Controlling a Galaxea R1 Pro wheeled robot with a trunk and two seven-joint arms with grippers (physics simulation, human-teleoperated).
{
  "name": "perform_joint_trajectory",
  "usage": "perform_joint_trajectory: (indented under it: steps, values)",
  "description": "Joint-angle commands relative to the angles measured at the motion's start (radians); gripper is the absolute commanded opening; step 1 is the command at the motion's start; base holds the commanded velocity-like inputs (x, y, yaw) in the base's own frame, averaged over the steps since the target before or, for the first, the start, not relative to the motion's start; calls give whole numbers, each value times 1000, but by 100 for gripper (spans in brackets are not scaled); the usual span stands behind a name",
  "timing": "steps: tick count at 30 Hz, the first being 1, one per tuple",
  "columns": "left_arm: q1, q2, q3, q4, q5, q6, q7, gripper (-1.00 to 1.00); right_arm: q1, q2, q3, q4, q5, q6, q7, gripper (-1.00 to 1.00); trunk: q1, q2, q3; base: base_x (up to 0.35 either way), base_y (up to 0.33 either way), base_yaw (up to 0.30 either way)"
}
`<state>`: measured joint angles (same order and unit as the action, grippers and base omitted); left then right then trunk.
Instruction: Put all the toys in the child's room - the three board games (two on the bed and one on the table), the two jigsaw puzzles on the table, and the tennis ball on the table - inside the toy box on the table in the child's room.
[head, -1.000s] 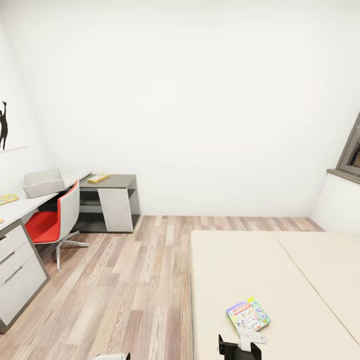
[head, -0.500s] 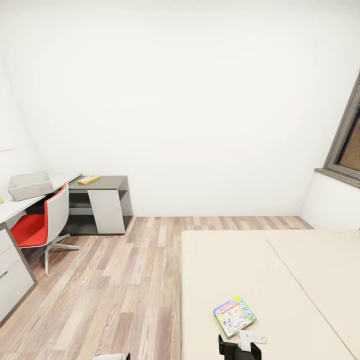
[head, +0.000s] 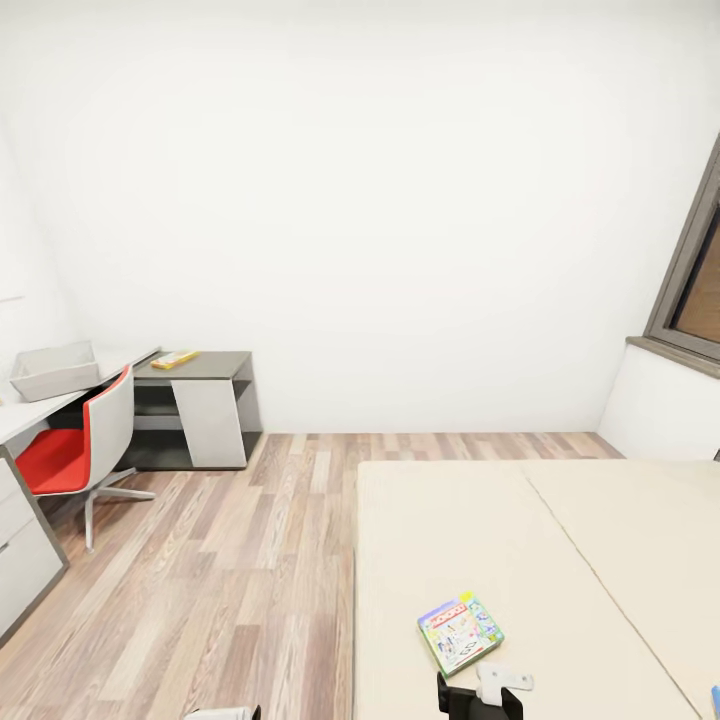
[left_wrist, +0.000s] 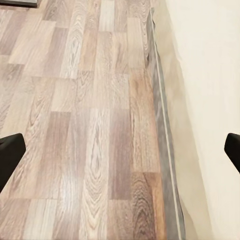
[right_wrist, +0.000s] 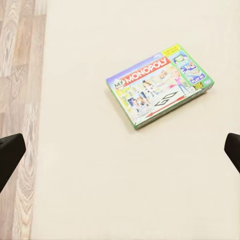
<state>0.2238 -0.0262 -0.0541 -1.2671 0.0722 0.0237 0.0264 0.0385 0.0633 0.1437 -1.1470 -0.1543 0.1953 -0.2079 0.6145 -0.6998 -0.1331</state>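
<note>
Cream mattress on the bed carries a board game near its left edge; toy box sits far left on the tabletop, another game box beyond. Left pincer hangs wide over floor planks. Right pincer is wide too, above the Monopoly box, not touching.

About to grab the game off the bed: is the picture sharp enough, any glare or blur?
Right wrist view: board game sharp, lettering readable, even light, faint shadow on the bed. Head view: wide-angle stretch at edges, game small but clear. Left wrist view: floor crisp, mild sheen.
</note>
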Motion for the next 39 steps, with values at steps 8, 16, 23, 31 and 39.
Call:
perform_joint_trajectory:
  steps: [8, 16, 23, 31, 39]
  values:
    - [0, 0, -1, -2, 8, 2, 3, 100, 0, 0, 2, -1, -8, 4, -7, 100, 0, -1, -1, 0, -12, -19]
    - [0, 0, -1, -2, 8, 2, 3, 100, 0, 0, 2, 0, -8, 4, -7, 100, 0, -1, 2, 0, -167, -112]
    - [0, 0, -1, -2, 8, 2, 3, 100, 0, 0, 2, 0, -8, 4, -7, 100, 0, -1, 3, 0, -278, -34]
    - [0, 0, -1, -2, 8, 2, 3, 100, 0, 0, 2, 0, -8, 4, -7, 100, 0, -1, 3, 0, -257, -3]
    - [0, 0, -1, -2, 8, 2, 3, 100, 0, 0, 2, 0, -8, 4, -8, 100, 0, -1, 3, 0, -52, 0]
